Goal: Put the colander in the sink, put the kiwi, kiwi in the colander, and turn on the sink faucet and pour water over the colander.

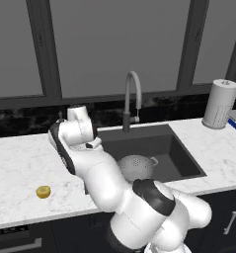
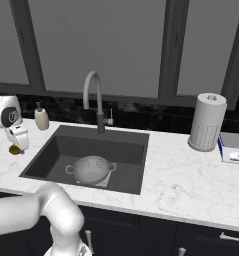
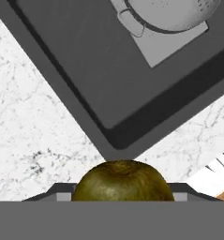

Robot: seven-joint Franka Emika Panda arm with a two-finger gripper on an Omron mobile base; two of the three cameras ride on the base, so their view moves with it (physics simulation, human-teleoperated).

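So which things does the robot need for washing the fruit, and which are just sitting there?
For the job:
colander, already in the sink
olive-brown kiwi, between the jaws
yellow kiwi, on the counter
faucet, no water running

Just lying about:
soap bottle
paper towel roll
small box beside it

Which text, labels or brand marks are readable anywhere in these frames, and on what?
None readable.
Small box at the counter's right end, beside the paper towel roll: blue patches on its face, too blurred to tell if they are print.
Cream soap bottle: no label visible.
Sink faucet, colander, dark kiwi at the gripper: no markings.
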